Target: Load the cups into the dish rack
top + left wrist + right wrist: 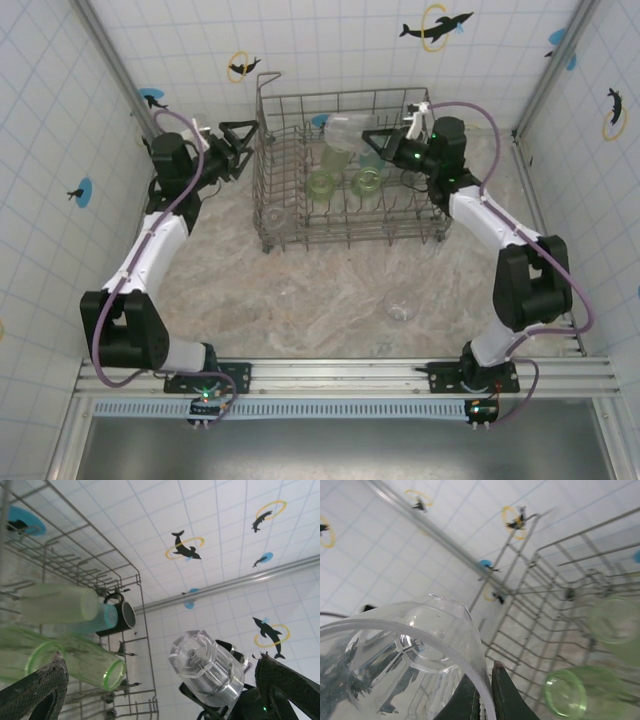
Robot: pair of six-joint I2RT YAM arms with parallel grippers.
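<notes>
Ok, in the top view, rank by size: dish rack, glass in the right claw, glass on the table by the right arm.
1. Dish rack, by far.
2-3. Glass in the right claw and table glass look alike; the held one is raised nearer the camera, so unranked.

- A clear glass [405, 650] fills the lower left, its mouth towards the camera.
- The right gripper [484, 697] has its dark jaws pinched on the glass's rim.
- To the right, the rack [535, 605] holds a green cup [564, 692] and a blurred second cup [615, 622].
- A tiled wall [380, 545] with dolphin stickers stands behind.
</notes>
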